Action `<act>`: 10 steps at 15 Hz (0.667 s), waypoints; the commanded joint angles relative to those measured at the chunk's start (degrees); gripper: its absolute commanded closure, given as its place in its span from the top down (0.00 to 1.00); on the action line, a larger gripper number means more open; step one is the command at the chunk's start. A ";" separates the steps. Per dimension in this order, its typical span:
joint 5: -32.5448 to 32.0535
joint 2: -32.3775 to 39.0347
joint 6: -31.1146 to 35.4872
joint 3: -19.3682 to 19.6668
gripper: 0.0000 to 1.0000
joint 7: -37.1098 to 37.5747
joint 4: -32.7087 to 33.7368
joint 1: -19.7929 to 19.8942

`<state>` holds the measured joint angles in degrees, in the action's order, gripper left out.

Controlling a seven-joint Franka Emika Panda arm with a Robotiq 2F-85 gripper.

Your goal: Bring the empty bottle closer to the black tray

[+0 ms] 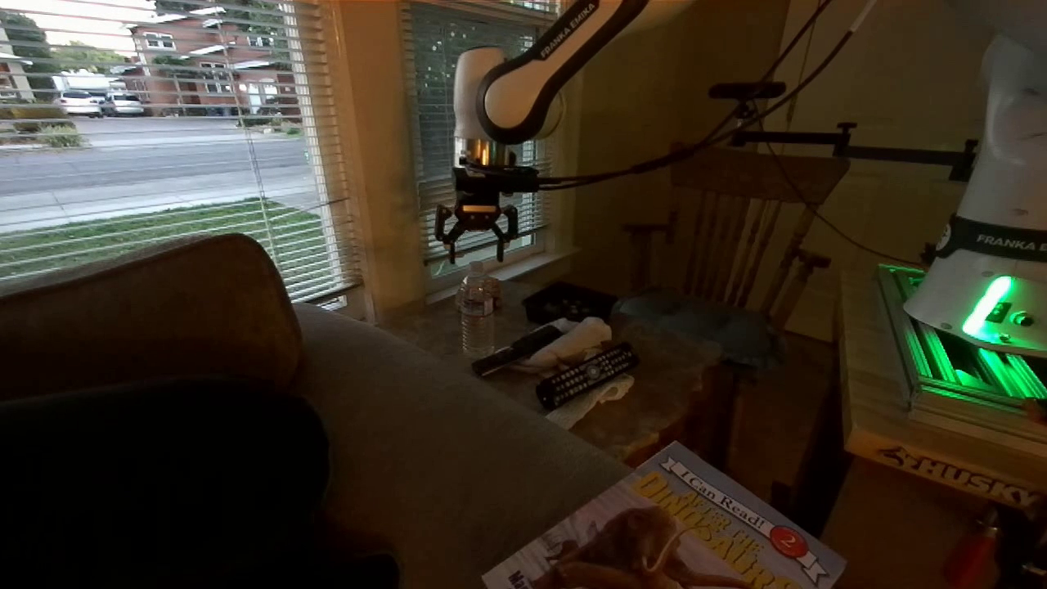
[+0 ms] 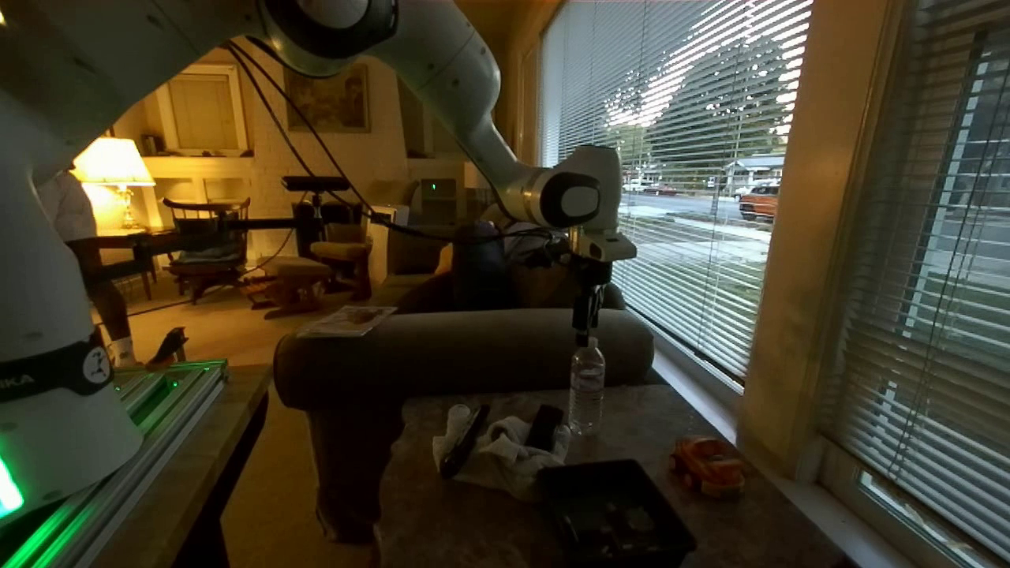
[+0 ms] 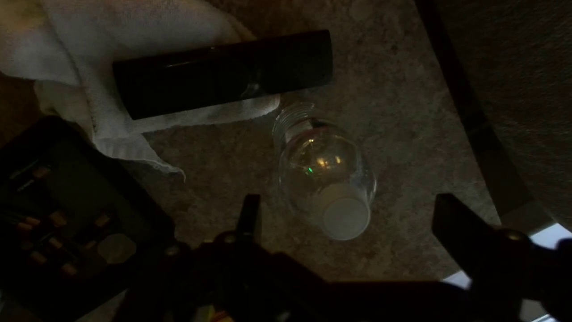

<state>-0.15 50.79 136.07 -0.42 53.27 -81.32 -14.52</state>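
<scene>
Beside a blind-hung window (image 2: pixel 686 205), a mottled tabletop (image 2: pixel 458 528) bears the capped, clear plastic bottle (image 2: pixel 586 398), standing upright near the black tray (image 2: pixel 596 483). Above the bottle, the Robotiq gripper (image 1: pixel 476 257) hangs with jaws wide apart, holding nothing.

Both exterior views are dim indoors, with pale daylight coming through the window (image 1: pixel 164 188) and a green light (image 1: pixel 988 304) glowing on the robot's base (image 1: pixel 941 293). In an exterior view a lamp (image 2: pixel 114 163) shines warm and yellow at the back, and the low part of the couch (image 2: pixel 351 465) sits in shadow that is almost black. The wrist view is the darkest and looks a bit grainy, so the gripper (image 3: pixel 347 199) and the tray (image 3: pixel 145 208) are nearly plain black, but the towel (image 3: pixel 89 82) comes out grey, and tiny yellow and green spots of light (image 3: pixel 322 162) shine on the bottle (image 3: pixel 297 183).
</scene>
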 commanded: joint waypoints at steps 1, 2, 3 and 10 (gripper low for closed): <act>0.48 2.37 -0.65 1.06 0.75 -0.74 3.28 -0.93; 0.45 2.71 -0.63 1.14 0.64 -0.77 3.71 -0.95; 0.31 2.98 -0.52 1.27 0.57 -0.80 4.02 -1.04; 0.42 2.78 -1.43 1.11 0.08 -1.48 5.61 -1.51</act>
<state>-0.18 52.52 136.04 0.23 52.78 -78.35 -15.11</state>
